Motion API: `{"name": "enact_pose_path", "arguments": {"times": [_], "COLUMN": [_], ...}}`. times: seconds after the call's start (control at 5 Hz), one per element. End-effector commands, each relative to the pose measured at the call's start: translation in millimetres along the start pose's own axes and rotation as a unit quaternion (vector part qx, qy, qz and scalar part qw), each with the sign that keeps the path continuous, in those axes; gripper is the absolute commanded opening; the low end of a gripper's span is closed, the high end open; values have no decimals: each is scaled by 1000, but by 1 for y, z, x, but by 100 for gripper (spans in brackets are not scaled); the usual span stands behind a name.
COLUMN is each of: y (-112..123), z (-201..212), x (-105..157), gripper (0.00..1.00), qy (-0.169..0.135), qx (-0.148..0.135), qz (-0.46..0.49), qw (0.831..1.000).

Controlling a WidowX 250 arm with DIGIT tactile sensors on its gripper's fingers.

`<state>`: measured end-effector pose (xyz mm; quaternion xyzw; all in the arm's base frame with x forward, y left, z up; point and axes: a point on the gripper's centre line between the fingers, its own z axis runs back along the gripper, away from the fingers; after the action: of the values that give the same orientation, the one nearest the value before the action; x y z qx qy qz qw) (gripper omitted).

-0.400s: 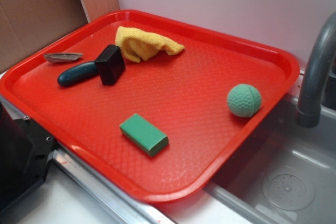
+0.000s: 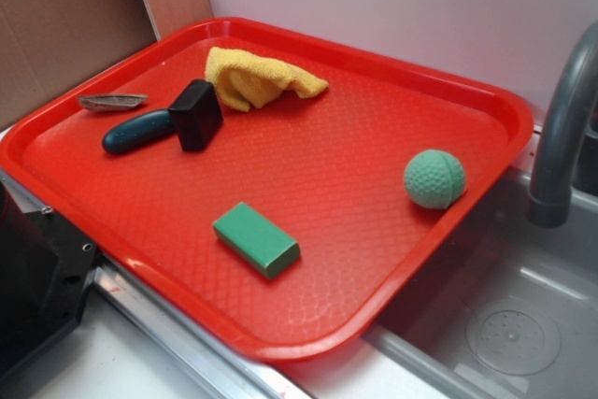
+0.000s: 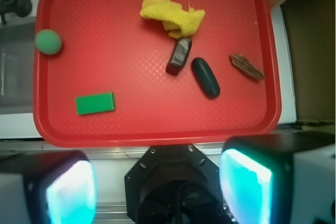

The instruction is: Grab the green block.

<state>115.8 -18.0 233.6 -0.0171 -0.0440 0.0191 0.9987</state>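
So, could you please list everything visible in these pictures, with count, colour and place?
tray: one, red, beside the sink
green block: one, green, lying flat near the tray's front edge
ball: one, pale green, dimpled, by the tray's right rim
cloth: one, yellow, crumpled at the tray's back
oval object: one, dark teal, tray's left part
black block: one, black, tray's left part
flat scrap: one, grey-brown, by the tray's left rim
faucet: one, grey, over the sink
sink: one, grey, right of the tray
hand: one, open, high above the tray's front edge, holding nothing
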Motion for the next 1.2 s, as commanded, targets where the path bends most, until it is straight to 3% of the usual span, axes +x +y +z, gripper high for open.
{"name": "enact_pose_path", "arguments": {"times": [0.0, 0.2, 0.4, 0.6, 0.8, 1.0], "y": [-58, -101, -117, -111, -101, -97], "z": [-61, -95, -122, -147, -175, -197], "x": [-10, -4, 8, 30, 43, 50], "gripper": [100, 100, 100, 100, 100, 100], "qy": [29, 30, -10, -20, -7, 11], "qx": [-39, -62, -91, -105, -97, -70], "qz": [77, 203, 320, 370, 383, 392], "qw": [996, 977, 943, 923, 919, 917]}}
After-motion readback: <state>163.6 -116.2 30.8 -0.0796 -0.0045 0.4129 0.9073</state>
